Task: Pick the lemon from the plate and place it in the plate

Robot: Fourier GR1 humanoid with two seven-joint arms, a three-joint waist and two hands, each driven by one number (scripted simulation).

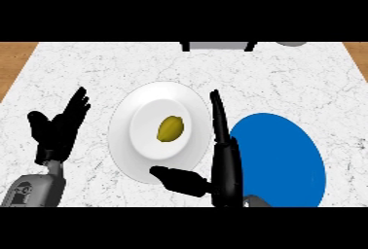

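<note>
A yellow-green lemon lies in the middle of a white plate at the centre of the counter. A blue plate sits just to its right, with nothing on it. My right hand stands edge-on between the two plates, fingers straight and pointing away from me along the white plate's right rim, thumb stretched left over the plate's near rim. It does not touch the lemon. My left hand rests open at the left, fingers up, clear of the white plate.
The counter is white marble with wooden edges at the far left and right corners. A grey and black object sits at the far edge, and a grey rounded object shows at the top right.
</note>
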